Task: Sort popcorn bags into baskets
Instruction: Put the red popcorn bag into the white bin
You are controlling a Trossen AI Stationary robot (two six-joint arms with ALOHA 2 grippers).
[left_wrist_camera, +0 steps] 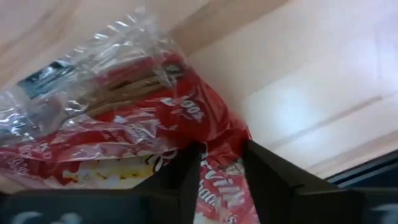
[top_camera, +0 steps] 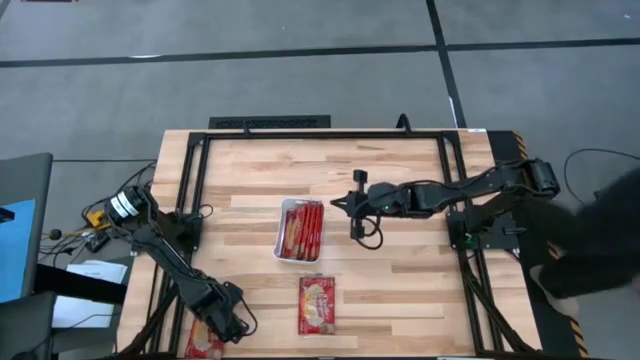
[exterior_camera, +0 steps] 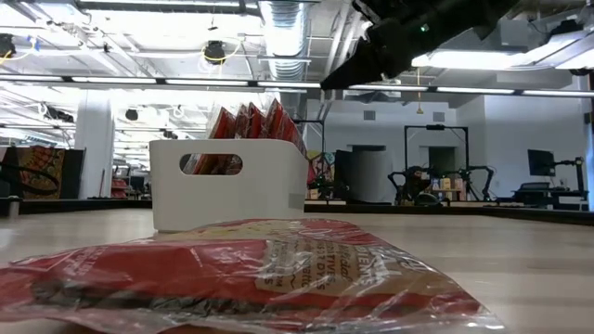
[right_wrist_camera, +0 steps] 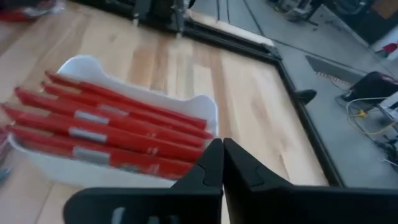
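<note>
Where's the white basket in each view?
High: white basket at table centre, bags standing in it.
Low: left of centre, behind the loose bag.
Left wrist: not in it.
Right wrist: left half, beyond the fingers.
Shared landmark: the red bags standing on edge inside.

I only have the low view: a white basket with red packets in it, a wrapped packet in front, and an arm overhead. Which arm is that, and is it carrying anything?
Observer: That is the right gripper. It hangs just beside the basket, fingers shut and holding nothing.
Operator: Where is the other arm?
Observer: The left gripper is down at the left front corner of the table, closing on the edge of a popcorn bag.
Operator: Any loose bags apart from that one?
Observer: From above, one: the flat bag lies alone between the basket and the table's front edge, with neither gripper touching it.
</note>
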